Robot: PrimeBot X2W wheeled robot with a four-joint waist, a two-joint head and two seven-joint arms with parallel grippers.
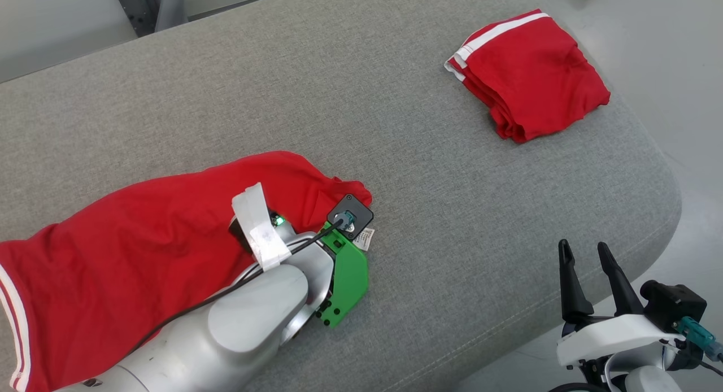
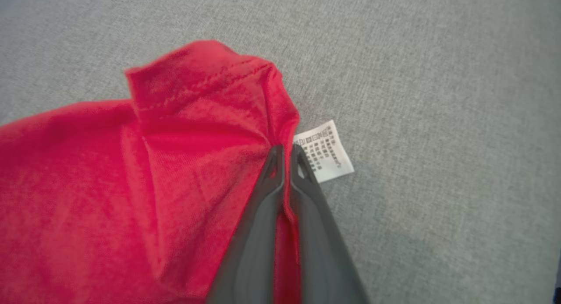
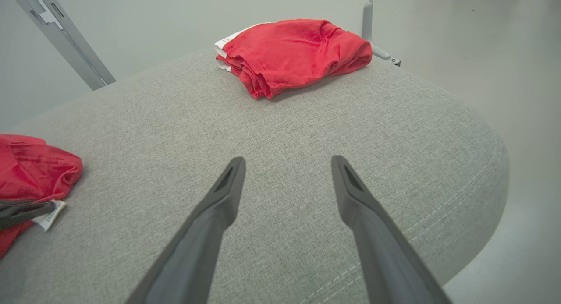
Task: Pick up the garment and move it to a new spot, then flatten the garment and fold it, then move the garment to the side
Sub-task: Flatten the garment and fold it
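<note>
We have our left gripper (image 2: 287, 149) pinched tight on an edge of the red garment (image 1: 141, 239), which lies crumpled on the grey cushion (image 1: 395, 126) — the left wrist view shows its white label (image 2: 326, 151) beside the fingertips. Our right gripper (image 1: 583, 245) hangs spread wide, holding nothing — a folded garment (image 1: 531, 75) lies well apart.

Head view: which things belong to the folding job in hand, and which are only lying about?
In the job: the loose red garment; the left gripper, shut on its edge beside the white label; the grey cushion.
Lying about: the folded red garment at the far right; the open right gripper, idle.
</note>
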